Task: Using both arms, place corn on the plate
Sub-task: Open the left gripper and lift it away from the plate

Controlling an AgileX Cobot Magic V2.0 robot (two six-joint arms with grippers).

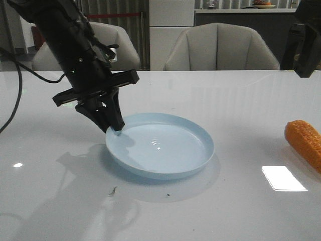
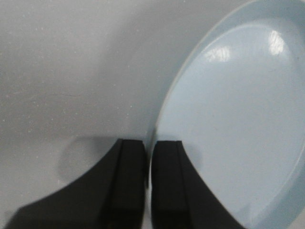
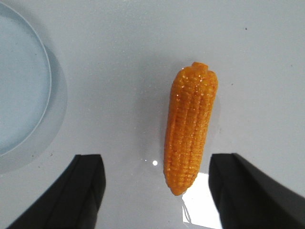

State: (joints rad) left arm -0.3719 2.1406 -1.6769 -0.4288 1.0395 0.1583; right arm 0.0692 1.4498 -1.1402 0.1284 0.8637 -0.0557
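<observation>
The pale blue plate [image 1: 159,145] lies slightly tilted at the middle of the white table. My left gripper [image 1: 116,128] is opening at the plate's left rim; in the left wrist view its two fingers [image 2: 133,162] are on either side of the thin rim of the plate [image 2: 238,114]. The orange corn [image 1: 305,141] lies on the table at the right edge of the front view. In the right wrist view the corn [image 3: 189,129] lies below my right gripper [image 3: 157,164], which is open and empty above the table, with the cob nearer one finger. The plate's edge [image 3: 24,95] shows there too.
Two beige chairs [image 1: 220,47] stand behind the table's far edge. The right arm's black body [image 1: 308,40] hangs at the upper right of the front view. A bright light reflection [image 1: 284,177] lies on the table near the corn.
</observation>
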